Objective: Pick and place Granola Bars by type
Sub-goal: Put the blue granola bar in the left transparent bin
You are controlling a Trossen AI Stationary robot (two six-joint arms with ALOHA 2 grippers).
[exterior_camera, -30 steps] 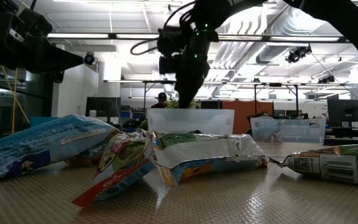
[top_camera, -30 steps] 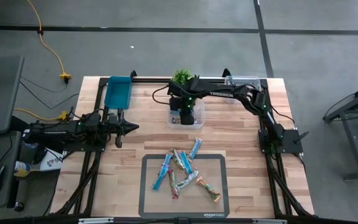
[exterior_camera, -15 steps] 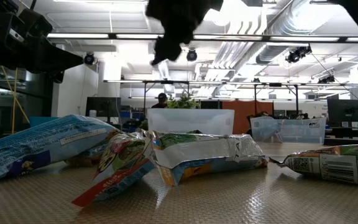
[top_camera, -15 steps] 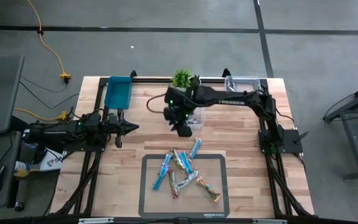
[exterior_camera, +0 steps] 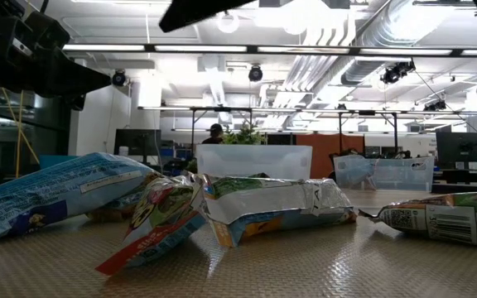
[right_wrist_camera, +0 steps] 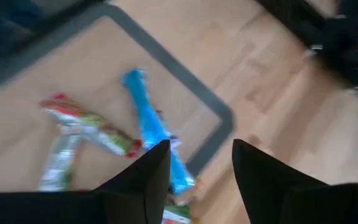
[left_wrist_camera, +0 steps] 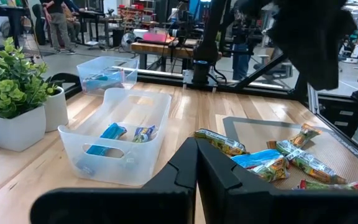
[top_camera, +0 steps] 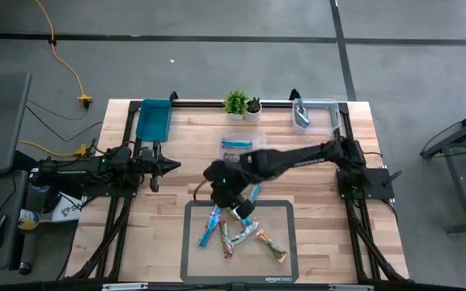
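Currently the right gripper [top_camera: 226, 191] is held w/ fingers spread, empty, over the top-left corner of the mat [top_camera: 191, 242], above the pile of Granola Bars [top_camera: 235, 226]. A blue bar [right_wrist_camera: 146, 121] is seen below its fingers [right_wrist_camera: 146, 177]. More bars are seen in the clear bin [top_camera: 241, 145] near the plants [top_camera: 235, 103]. The left gripper [top_camera: 167, 165] is parked at table's left edge, fingers pressed together.

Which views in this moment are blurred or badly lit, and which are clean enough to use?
Right wrist view: motion-blurred, the bars and mat edge smeared. Low view: strongly backlit by ceiling lights, the arm overhead a black silhouette, the near bars readable. Left wrist view: sharp on the clear bin, but the right arm a dark blur. High view: evenly lit and clean.
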